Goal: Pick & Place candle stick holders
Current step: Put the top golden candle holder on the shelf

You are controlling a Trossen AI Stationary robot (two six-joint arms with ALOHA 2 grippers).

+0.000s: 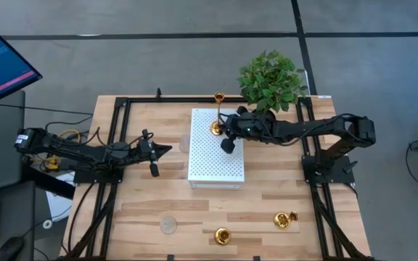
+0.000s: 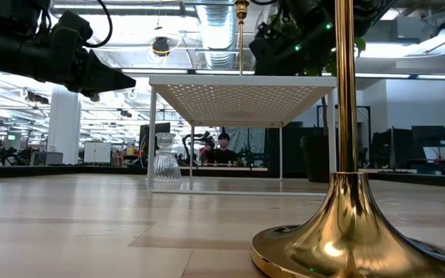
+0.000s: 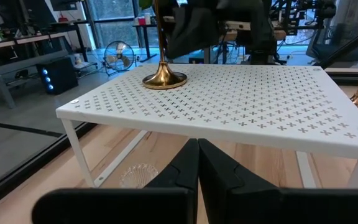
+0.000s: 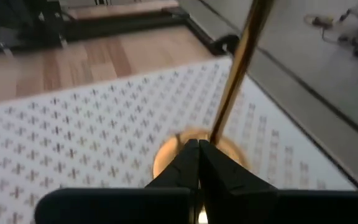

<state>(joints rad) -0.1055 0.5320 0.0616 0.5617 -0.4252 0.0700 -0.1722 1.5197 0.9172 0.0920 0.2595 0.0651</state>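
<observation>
The right gripper (image 4: 197, 146) has its jaws fully closed on nothing, above the white perforated metal box (image 1: 216, 145). Just beside the closed tips stands a tall shiny gold candle stick holder (image 1: 216, 127) with a round base and a slim stem, upright near the middle of the far edge of the box top. The left gripper (image 1: 167, 150), jaws also closed and empty, hovers left of the box. On the wooden desk (image 1: 144, 210), two more gold holders (image 1: 223, 235) lie near the front edge, and a clear glass holder (image 2: 166, 161) stands by the box.
</observation>
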